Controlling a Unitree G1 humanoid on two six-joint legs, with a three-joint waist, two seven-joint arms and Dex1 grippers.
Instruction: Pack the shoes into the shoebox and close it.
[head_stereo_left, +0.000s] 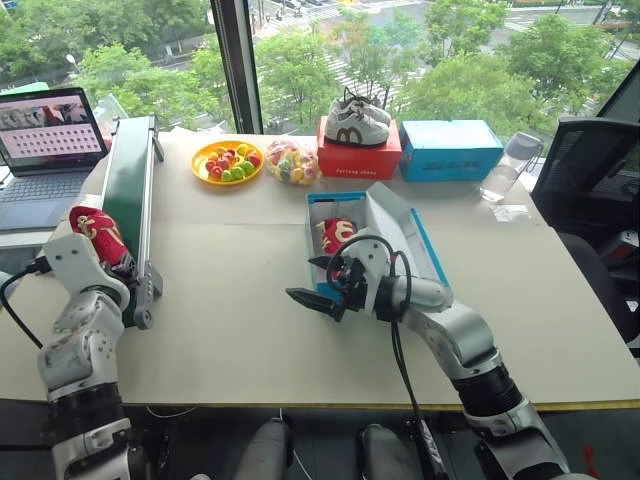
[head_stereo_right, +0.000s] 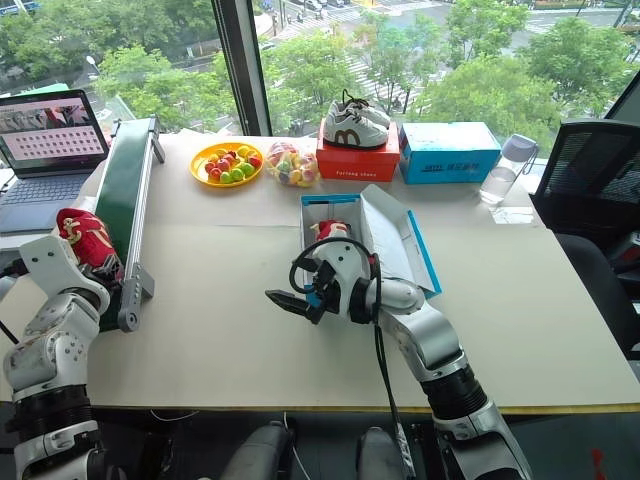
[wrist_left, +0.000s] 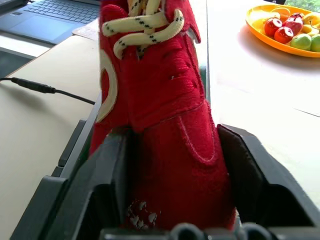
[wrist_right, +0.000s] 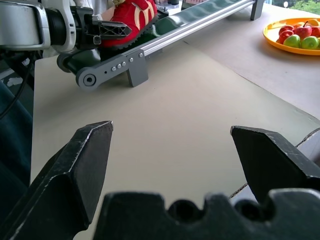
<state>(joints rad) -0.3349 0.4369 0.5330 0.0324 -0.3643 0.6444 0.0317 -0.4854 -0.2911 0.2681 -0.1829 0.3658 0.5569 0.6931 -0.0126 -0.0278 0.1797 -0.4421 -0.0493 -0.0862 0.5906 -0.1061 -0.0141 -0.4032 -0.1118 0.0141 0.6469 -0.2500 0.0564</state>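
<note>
Left gripper (wrist_left: 172, 165) clamps a red shoe (wrist_left: 160, 100) on the conveyor (head_stereo_left: 128, 190).

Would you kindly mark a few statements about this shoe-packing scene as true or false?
1. One red shoe lies in the open blue shoebox. True.
2. The left hand is empty. False: its fingers sit either side of a red shoe at the conveyor.
3. The right hand is open over bare table. True.
4. White sneakers sit on the blue box by the window. False: they sit on the red box.
5. The fruit plate is inside the shoebox. False: it stands on the table near the window.
</note>
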